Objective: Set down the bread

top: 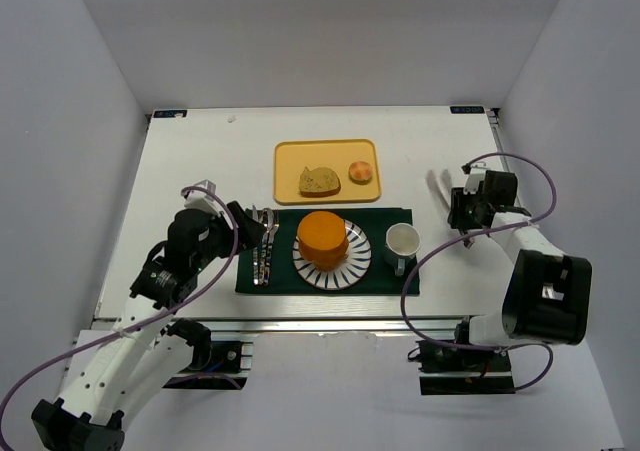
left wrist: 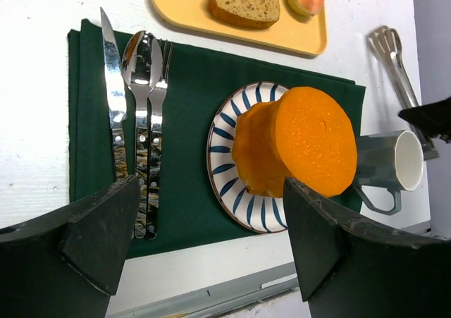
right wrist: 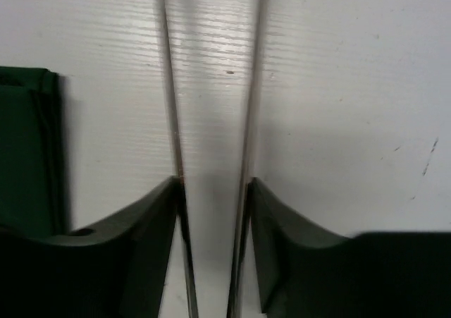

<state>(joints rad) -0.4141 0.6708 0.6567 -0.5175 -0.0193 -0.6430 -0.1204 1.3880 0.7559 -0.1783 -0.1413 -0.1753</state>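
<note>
1. The overhead view shows the orange food (top: 322, 239) on the plate (top: 361, 267) at frame centre. The left wrist view shows it as a thick orange block.
2. The left gripper (left wrist: 211, 216) is spread wide and empty, by the cutlery (left wrist: 138, 85).
3. The right wrist view shows the right gripper (right wrist: 215, 212) pinching the tongs (right wrist: 248, 120).
4. The tray (top: 290, 161) lies above the plate, and the mug (top: 402, 241) stands right of it.

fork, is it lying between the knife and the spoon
No, the spoon is in the middle, with the knife on one side and the fork on the side nearer the striped plate.
</note>
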